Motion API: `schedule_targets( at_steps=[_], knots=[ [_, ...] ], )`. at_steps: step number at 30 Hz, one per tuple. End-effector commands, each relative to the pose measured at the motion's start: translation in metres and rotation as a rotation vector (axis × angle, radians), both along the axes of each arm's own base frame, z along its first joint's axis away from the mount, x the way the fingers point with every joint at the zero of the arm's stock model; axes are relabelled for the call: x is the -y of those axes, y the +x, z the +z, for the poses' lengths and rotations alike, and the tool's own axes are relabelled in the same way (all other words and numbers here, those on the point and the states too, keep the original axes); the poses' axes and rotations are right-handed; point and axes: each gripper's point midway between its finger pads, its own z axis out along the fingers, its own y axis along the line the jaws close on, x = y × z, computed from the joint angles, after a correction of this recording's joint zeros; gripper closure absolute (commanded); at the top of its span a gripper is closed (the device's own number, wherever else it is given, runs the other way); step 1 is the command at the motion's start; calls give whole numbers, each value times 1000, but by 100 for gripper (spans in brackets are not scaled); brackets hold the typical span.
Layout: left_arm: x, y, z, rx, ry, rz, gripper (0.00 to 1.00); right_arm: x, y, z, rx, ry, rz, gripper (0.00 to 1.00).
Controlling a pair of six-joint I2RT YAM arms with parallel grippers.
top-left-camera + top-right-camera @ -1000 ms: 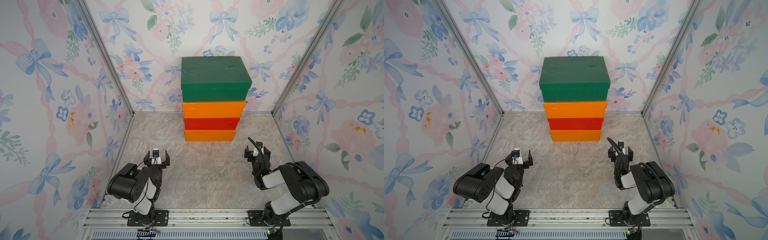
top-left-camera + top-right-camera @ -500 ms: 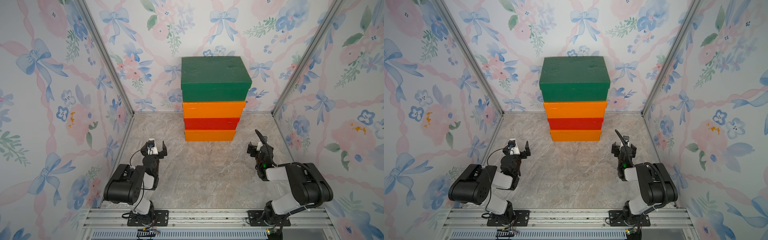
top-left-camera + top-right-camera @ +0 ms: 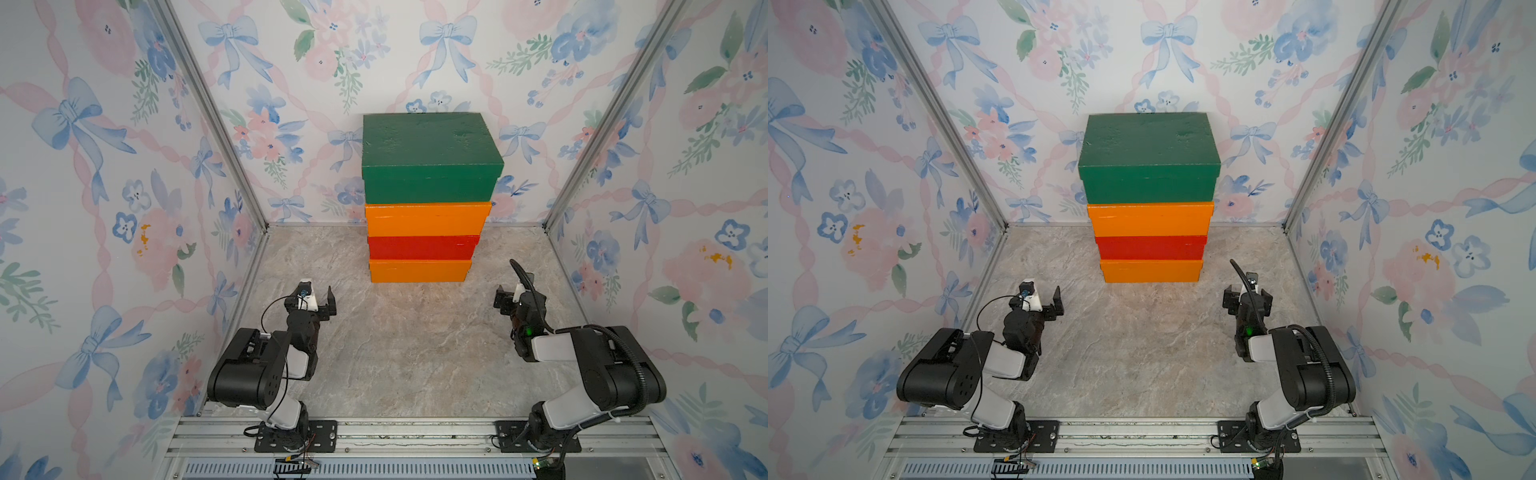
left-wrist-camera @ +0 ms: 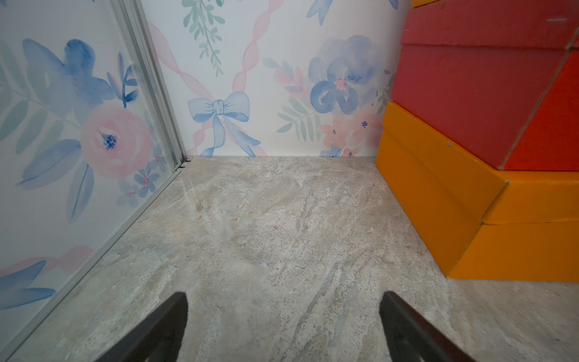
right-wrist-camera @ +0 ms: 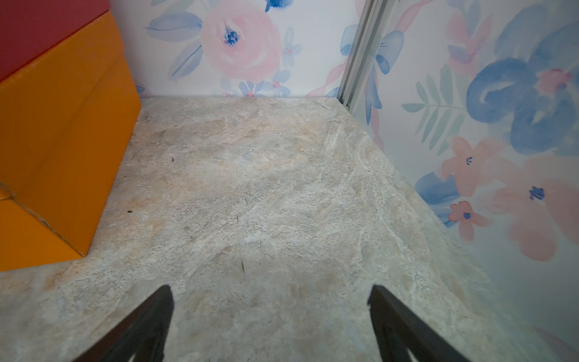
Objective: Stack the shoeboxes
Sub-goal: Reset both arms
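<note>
Both arms are holding still; left gripper point(image 4: 283, 301) and right gripper point(image 5: 271, 293) gape empty, well short of the stack: green shoebox point(image 3: 428, 145) on upper orange shoebox point(image 3: 426, 219), red shoebox point(image 3: 422, 247), bottom orange shoebox point(image 3: 419, 271) (stacking looks finished). A stray reach could topple this tall pile

Grey marbled bench point(image 3: 395, 353), and sitting directly on it, flat at the far middle, is the bottom orange shoebox point(image 3: 419, 271), with bench surface showing left, right and near.
</note>
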Motion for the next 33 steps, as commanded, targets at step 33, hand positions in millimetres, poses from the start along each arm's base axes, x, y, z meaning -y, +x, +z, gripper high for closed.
schedule_targets(
  at_steps=[33],
  knots=[
    [3, -1, 3, 9, -16, -15, 2, -19, 9, 2, -19, 58, 143, 3]
  ],
)
